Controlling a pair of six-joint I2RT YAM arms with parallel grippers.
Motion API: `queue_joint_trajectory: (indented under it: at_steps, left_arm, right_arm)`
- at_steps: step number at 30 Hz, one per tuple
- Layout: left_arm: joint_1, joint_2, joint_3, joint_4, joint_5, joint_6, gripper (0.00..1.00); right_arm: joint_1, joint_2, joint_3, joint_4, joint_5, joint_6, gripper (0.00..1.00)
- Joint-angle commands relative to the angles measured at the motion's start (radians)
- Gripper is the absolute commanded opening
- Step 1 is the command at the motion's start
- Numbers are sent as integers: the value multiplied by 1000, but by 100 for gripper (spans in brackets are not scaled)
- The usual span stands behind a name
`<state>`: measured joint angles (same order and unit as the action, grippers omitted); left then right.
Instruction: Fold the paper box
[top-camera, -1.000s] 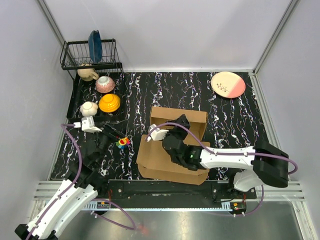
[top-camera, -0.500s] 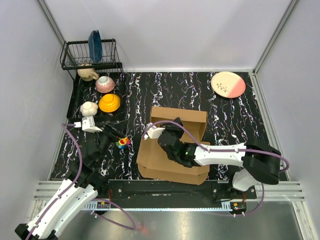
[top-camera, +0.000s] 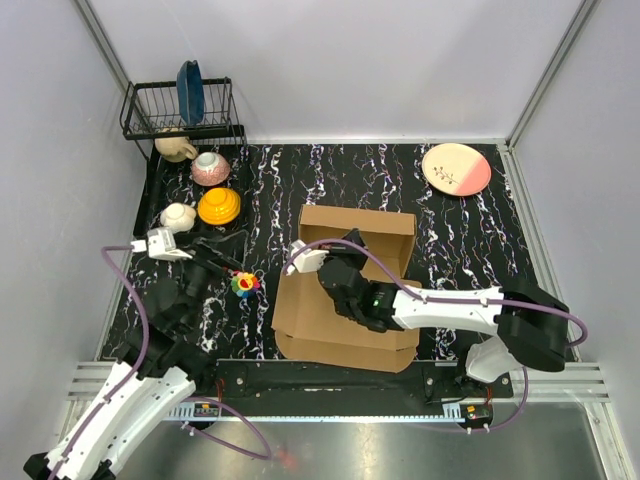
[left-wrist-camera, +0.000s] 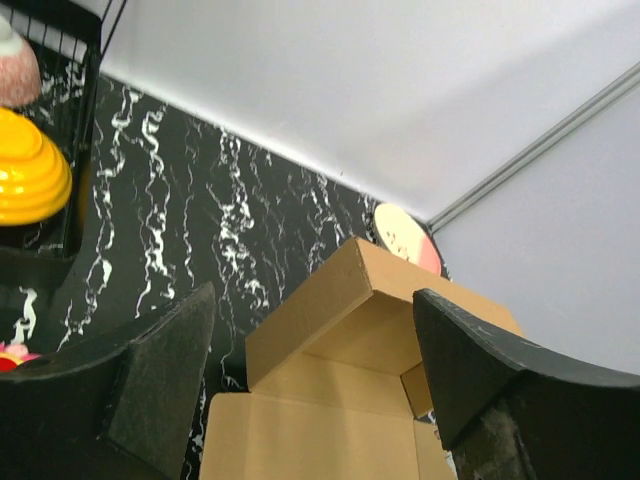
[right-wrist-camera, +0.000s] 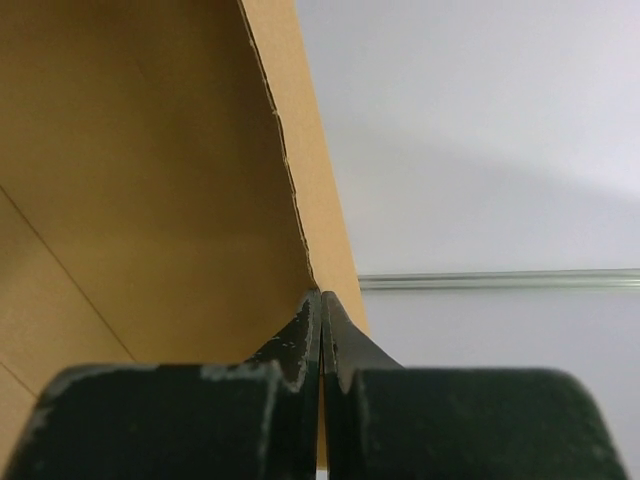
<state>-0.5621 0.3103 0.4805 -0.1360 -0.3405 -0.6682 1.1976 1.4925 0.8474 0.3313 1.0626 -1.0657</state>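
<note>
Two claws, two different states. Your right claw (top-camera: 348, 243) is clenched, its fingers pressed flat together against the raised rear wall of the paper box (top-camera: 305, 312). Your left claw (top-camera: 225, 268) hangs released and wide over the worktop (top-camera: 470, 250), just left of the box and beside a small colourful toy (top-camera: 244, 284).

The box sits at the middle of the worktop's near edge, with its base panel flat and its rear wall tilted up.

In the right wrist view the wall's cut edge runs straight down to the fingertips. You cannot tell whether any board is actually pinched, because the pads look fully shut.

The step in hand looks like taking that wall to stand it square. Test the hold gently before you commit. If the wall does not follow, release and seat the fingers deeper past the edge. Swing the wall about its crease rather than dragging it, since the light box will likely slide. Bringing your left claw down onto the base panel, clear of the toy, should pin it.
</note>
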Motion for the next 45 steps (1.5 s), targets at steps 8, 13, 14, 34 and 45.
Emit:
queue_joint_trajectory:
  at_steps: [8, 13, 14, 34, 45]
  left_arm:
    - [-1, 53, 263, 33, -109, 157, 84]
    - [-1, 67, 293, 53, -94, 156, 84]
    - [-1, 69, 293, 55, -92, 153, 84]
    - [1, 67, 215, 58, -29, 75, 84]
    - [-1, 36, 144, 46, -3, 22, 84]
  right_arm:
    - [-160, -173, 344, -409, -24, 324, 0]
    - [-312, -204, 513, -702, -177, 683, 0]
    - [-355, -212, 537, -800, -217, 743, 0]
    - [-652, -187, 562, -962, -581, 1055, 16]
    - [-357, 149, 567, -635, -78, 496, 73]
